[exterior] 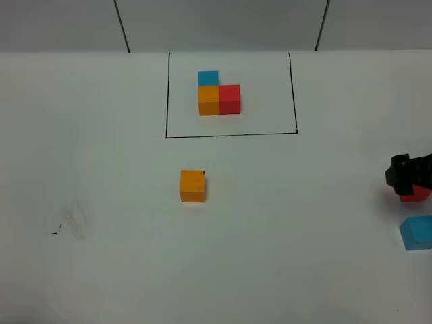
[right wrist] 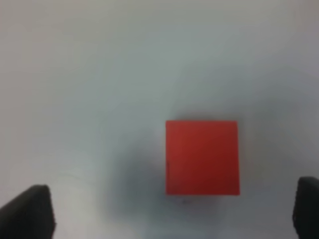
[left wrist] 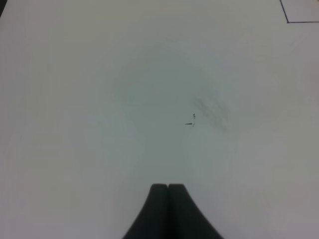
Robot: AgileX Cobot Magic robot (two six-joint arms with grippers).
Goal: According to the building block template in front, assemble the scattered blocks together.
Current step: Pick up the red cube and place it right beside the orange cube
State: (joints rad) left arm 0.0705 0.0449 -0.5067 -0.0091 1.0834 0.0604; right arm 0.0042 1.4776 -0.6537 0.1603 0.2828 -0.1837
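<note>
Three scattered blocks lie unframed on the table point(exterior: 101, 135). The orange cube point(exterior: 192, 185) sits just in front of the black outline point(exterior: 229, 135). The red cube point(right wrist: 202, 158) and the sky-blue cube point(exterior: 416, 233) lie near each other, well apart from the orange one, at the right edge of the exterior view. Inside the outline stands the building block template point(exterior: 219, 94): its orange cube touches a red one on the right and a sky-blue one behind.

Step in hand, as I judge it: pickup of the red cube. None of the loose cubes touch one another yet, so assembly has not begun.

My right gripper point(right wrist: 167, 211) hangs directly over the red cube with its jaws spread wide. Each finger point(right wrist: 30, 211) stands clear of the cube, which sits off-centre, nearer one finger than the other. Nothing is held.

My left gripper point(left wrist: 168, 191) is closed, fingertips pressed together and empty, over bare table near a faint smudge point(left wrist: 212, 112).

Next move, by my estimate:
1. Shift the right gripper sideways until the red cube is centred between the fingers.
2. Descend and close squarely on two opposite faces.
3. Carry the cube to the orange one and set it flush against the right face, edges aligned as in the template.
</note>
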